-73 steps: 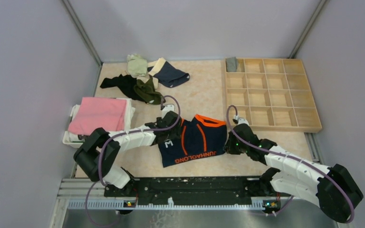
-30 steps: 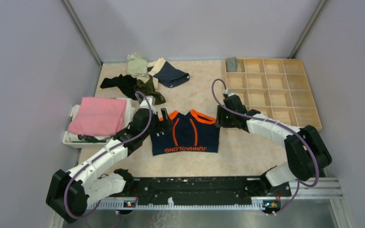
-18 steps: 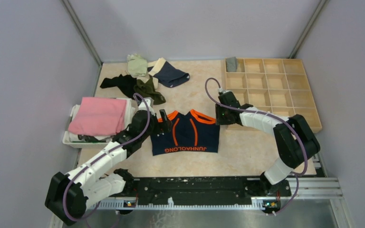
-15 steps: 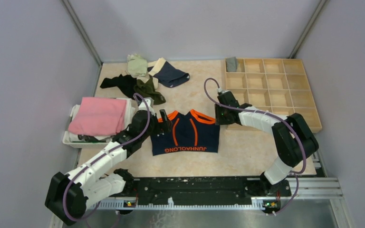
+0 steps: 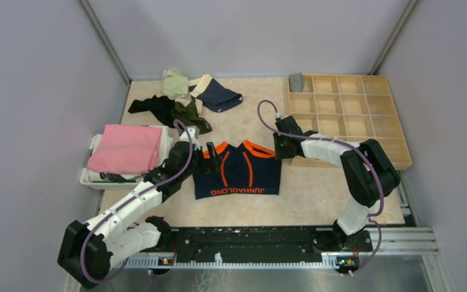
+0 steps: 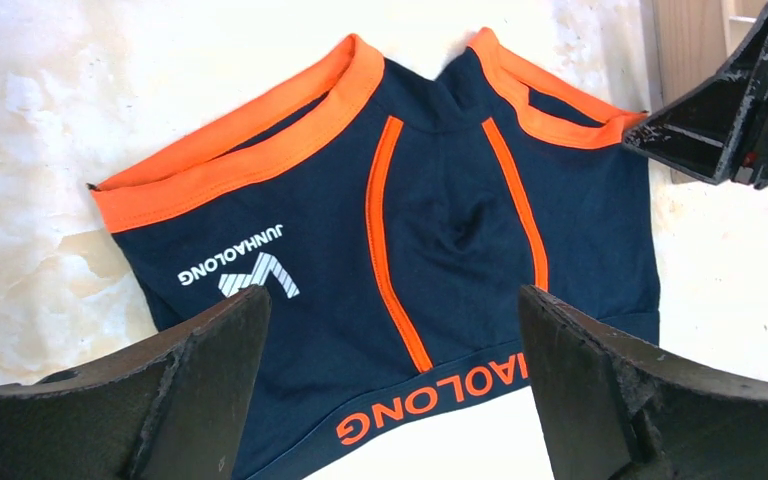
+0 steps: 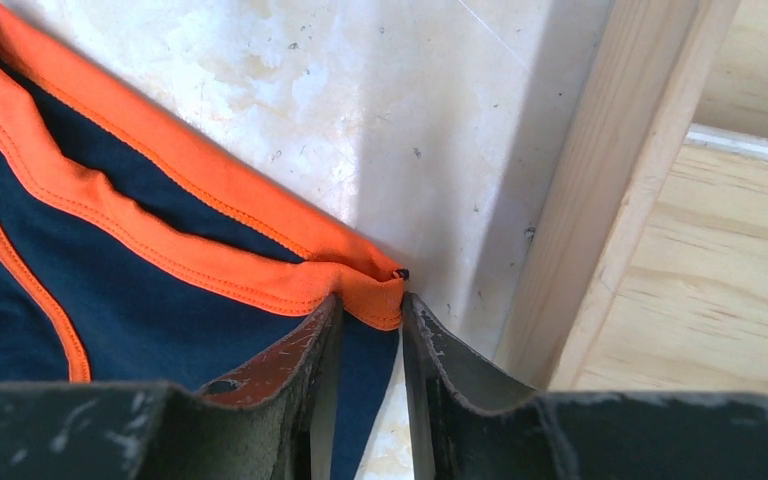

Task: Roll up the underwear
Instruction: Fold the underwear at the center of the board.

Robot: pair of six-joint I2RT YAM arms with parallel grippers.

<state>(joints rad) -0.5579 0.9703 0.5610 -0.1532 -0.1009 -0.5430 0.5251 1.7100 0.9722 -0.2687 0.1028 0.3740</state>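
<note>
Right jaws closing on navy briefs (image 7: 140, 300)

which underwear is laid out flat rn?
The navy pair with orange stripes, flat mid-table. The others lie crumpled in a heap at the far left.

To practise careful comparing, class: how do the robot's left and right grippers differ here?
The left gripper stands wide open, holding nothing; the right gripper is closing on the underwear's orange hem corner. The left gripper is at its left end; the right gripper at its right end, beside the wooden tray. Both are black, two-fingered.
</note>
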